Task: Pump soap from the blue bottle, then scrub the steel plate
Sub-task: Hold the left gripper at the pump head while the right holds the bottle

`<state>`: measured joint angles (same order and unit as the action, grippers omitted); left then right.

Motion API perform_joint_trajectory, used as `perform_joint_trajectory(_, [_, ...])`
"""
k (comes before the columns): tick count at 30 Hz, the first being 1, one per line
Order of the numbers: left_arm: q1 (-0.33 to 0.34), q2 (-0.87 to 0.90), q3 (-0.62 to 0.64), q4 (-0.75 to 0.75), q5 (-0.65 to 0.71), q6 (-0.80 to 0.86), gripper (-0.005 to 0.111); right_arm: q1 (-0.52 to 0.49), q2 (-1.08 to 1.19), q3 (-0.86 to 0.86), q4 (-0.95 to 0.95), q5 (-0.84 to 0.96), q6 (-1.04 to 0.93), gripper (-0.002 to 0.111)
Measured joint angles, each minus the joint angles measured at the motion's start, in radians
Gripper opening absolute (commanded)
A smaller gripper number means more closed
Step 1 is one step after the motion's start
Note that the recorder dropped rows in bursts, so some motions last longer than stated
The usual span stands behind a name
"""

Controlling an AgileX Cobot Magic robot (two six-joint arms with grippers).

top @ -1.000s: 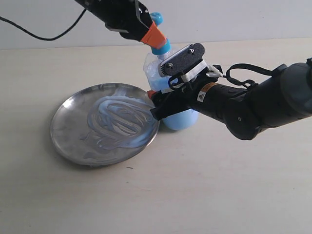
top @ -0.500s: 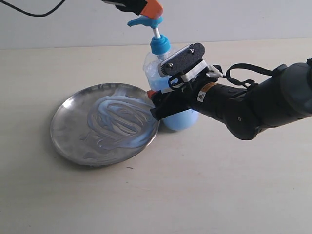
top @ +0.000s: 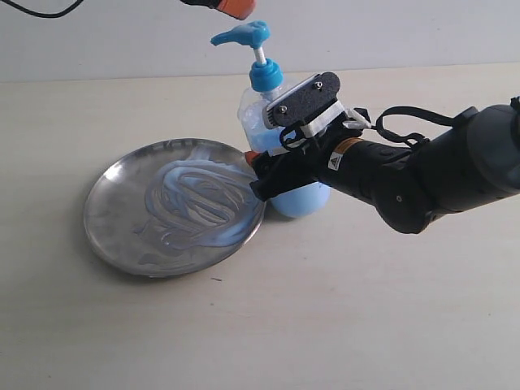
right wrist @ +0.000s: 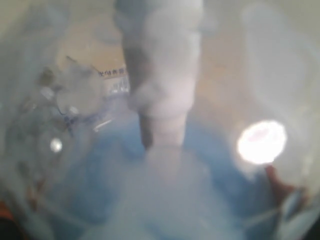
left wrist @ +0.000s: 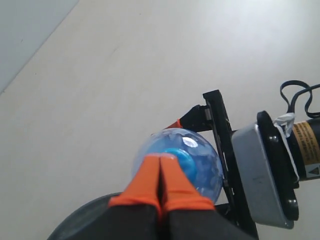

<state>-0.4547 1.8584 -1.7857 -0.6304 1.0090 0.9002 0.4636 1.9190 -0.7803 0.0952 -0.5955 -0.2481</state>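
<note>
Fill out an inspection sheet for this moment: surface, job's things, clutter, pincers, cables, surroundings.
Surface: pale, smooth tabletop.
Job's things: blue bottle upright beside the rim of the steel plate, with its pump head up; soap smeared in swirls across the plate.
Clutter: nothing seen.
Pincers: left pincer shut and empty, above the pump head; right pincer closed around the bottle's body.
Cables: black loop on the right arm; black cable at the upper left edge of the exterior view.
Surroundings: plain pale wall behind the table.
</note>
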Motion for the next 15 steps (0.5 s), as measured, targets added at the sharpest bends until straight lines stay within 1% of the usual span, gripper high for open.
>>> perform_joint_trajectory(15, [0.0,0.024,-0.002,-0.026,0.032,0.007,0.0,0.0,0.0,0.0,0.0,0.0,0.0,0.0])
